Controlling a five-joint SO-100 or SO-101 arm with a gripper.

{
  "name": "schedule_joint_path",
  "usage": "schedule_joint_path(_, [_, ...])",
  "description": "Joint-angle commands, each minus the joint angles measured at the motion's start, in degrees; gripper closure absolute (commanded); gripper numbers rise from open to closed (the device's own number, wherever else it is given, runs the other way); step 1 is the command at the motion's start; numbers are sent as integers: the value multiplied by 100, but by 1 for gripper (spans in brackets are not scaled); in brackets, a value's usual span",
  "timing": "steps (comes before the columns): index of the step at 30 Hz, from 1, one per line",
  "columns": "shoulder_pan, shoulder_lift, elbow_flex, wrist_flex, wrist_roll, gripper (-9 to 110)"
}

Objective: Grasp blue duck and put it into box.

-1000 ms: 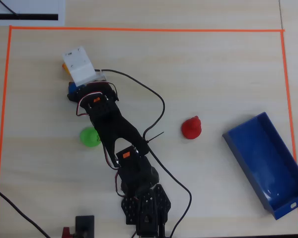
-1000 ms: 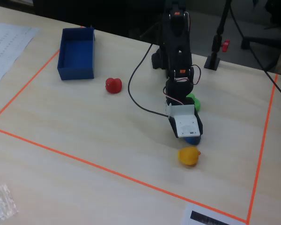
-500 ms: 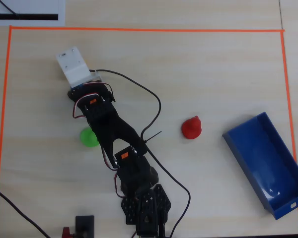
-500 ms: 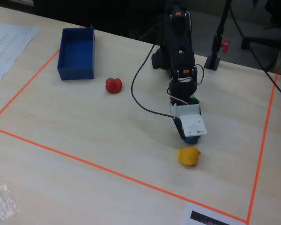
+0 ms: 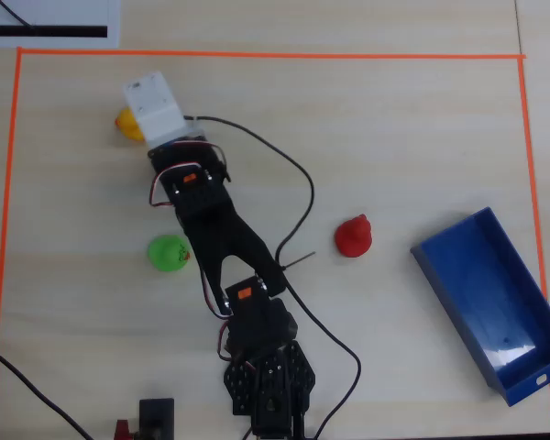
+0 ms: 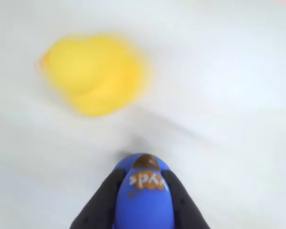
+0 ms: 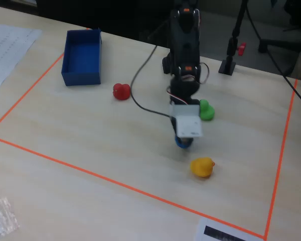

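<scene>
The blue duck (image 6: 144,198) is seen in the wrist view clamped between the two dark fingers (image 6: 102,202) of the gripper (image 6: 144,210); the jaws are closed on its sides. In the fixed view only a sliver of blue (image 7: 182,142) is visible beneath the white wrist housing (image 7: 186,123), at or just above the table surface (image 7: 90,145); contact with the table cannot be determined. In the overhead view the duck is hidden under the arm (image 5: 211,220).

The step in hand is judged to be securing and lifting. A straight vertical lift is advised before any swing, since the yellow duck (image 6: 93,74) lies just beside the gripper and could be knocked by a low sideways move. The path to the box (image 5: 495,302) passes near the red duck (image 5: 354,236), so height should be gained first. The grip pressure should be held steady: the rounded body could be squeezed out of flat fingers.

Materials: the blue duck appears smooth and glossy, probably soft plastic or rubber, with an orange-brown printed mark on its surface. The yellow duck is blurred in the wrist view, and its texture cannot be judged. The box is a rigid blue rectangular tray with low walls and a small oval handle hole in one short end. The table is pale wood-grain, bordered with orange tape (image 5: 257,55).
</scene>
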State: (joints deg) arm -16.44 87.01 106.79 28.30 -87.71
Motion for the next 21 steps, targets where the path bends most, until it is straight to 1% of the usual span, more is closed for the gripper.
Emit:
schedule_joint_path(1, [949, 1485, -1072, 1529, 237, 101])
schedule_joint_path(3, [1696, 1714, -1890, 2584, 281, 101])
schedule_joint_path(6, [3076, 1538, -3173, 4307, 237, 101])
schedule_joint_path(7, [3560, 1406, -3542, 4720, 211, 101])
schedule_joint_path(9, [4588, 1160, -4043, 5098, 53, 101])
schedule_joint_path(13, [6583, 712, -4271, 4860, -606, 101])
schedule_joint_path(15, [7418, 422, -4228, 4605, -905, 101])
schedule_joint_path(18, [8323, -79, -4192, 4298, -1213, 101])
schedule_joint_path(21, [8859, -589, -4148, 3832, -1257, 101])
